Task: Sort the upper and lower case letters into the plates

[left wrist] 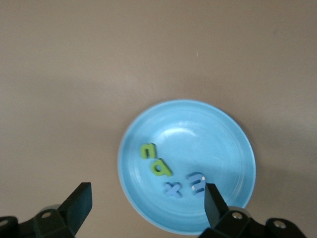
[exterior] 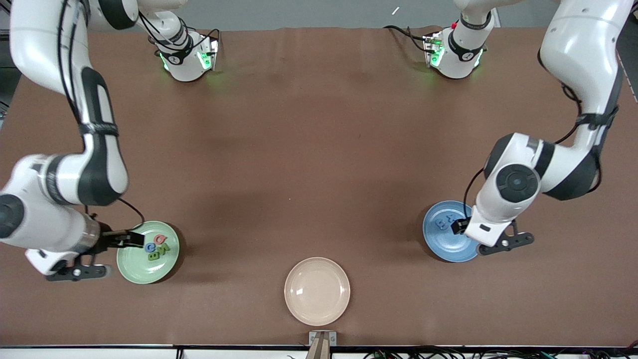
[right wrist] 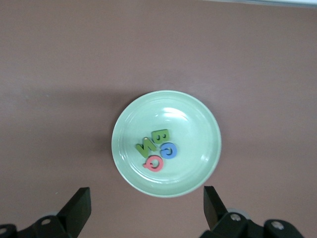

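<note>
From my remote station I read both claws as standing with fingers apart and nothing between them.

1. Right claw (exterior: 134, 239): it hangs over the rim of the pale green plate (exterior: 134, 269), fingers spread wide and empty in the right wrist view (right wrist: 143, 208).
2. Left claw (exterior: 461, 225): it hangs over the blue plate (exterior: 443, 244), fingers likewise spread and empty in the left wrist view (left wrist: 148, 208).

Position of the task items:

- The pale green plate (right wrist: 198, 124) sits near the worktop (exterior: 319, 149) edge closest to the front camera, toward the right arm's end. In it lie four letters in a tight cluster: a red Q (right wrist: 154, 162), a blue G (right wrist: 168, 149), a green N (right wrist: 146, 147) and a green B (right wrist: 162, 134). In the front view the same cluster shows as red (exterior: 160, 240), blue (exterior: 149, 247) and green (exterior: 158, 252) pieces touching or nearly touching.
- The blue plate (left wrist: 218, 134) sits toward the left arm's end, slightly farther from the front camera than the green plate. In it lie four letters in a loose row: a green n (left wrist: 147, 150), a green a (left wrist: 160, 167), a blue x (left wrist: 173, 188) and a blue piece (left wrist: 196, 182) that I cannot read with certainty.
- A cream-beige plate (exterior: 317, 290) lies by the middle of the worktop's nearest edge, well apart from both other plates.
</note>
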